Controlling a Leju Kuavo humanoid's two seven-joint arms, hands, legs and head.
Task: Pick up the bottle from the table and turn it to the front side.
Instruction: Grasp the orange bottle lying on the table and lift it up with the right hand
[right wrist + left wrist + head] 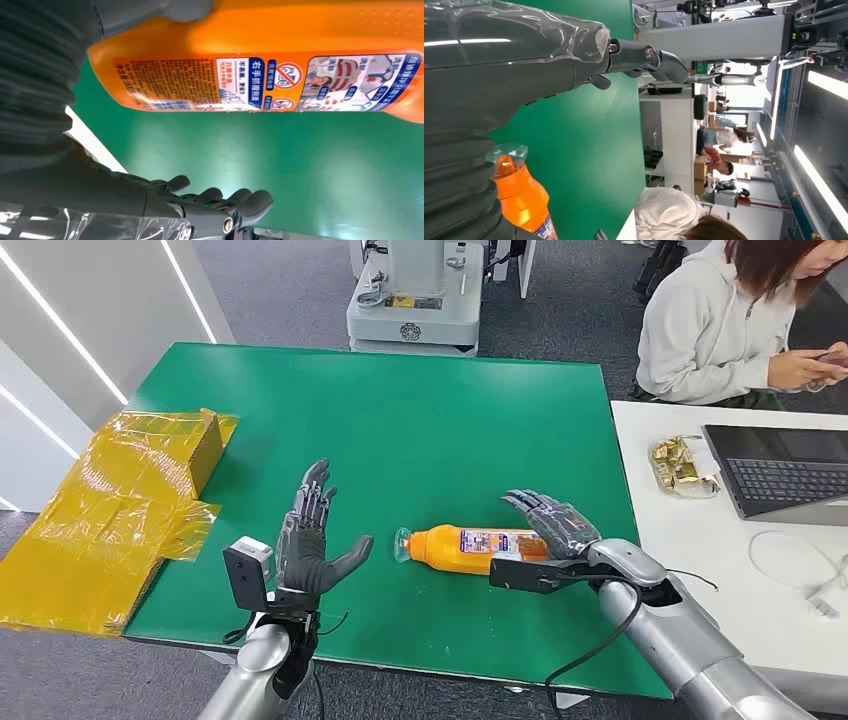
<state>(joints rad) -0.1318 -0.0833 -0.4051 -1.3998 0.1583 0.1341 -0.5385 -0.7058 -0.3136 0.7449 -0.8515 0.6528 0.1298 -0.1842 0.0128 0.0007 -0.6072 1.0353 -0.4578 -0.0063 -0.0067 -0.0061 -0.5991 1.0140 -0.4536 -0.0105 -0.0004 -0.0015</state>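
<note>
A green-topped rectangular table (pixel 420 430) stands on grey carpeted floor (pixel 290 285), with a white desk (pixel 700 530) just beside it on the right. Crumpled yellow plastic sheeting (pixel 110 510) drapes over the table's left edge. A white wall panel with bright light strips (pixel 60 330) rises at far left.

Glossy orange plastic bottle (pixel 470 546) with printed paper-like label, matt green table (pixel 400 430) surface, smooth, crinkled glossy yellow film (pixel 110 510), dark matt plastic hands, left hand (pixel 310 540), right hand (pixel 555 525), brushed silver metal arms
</note>
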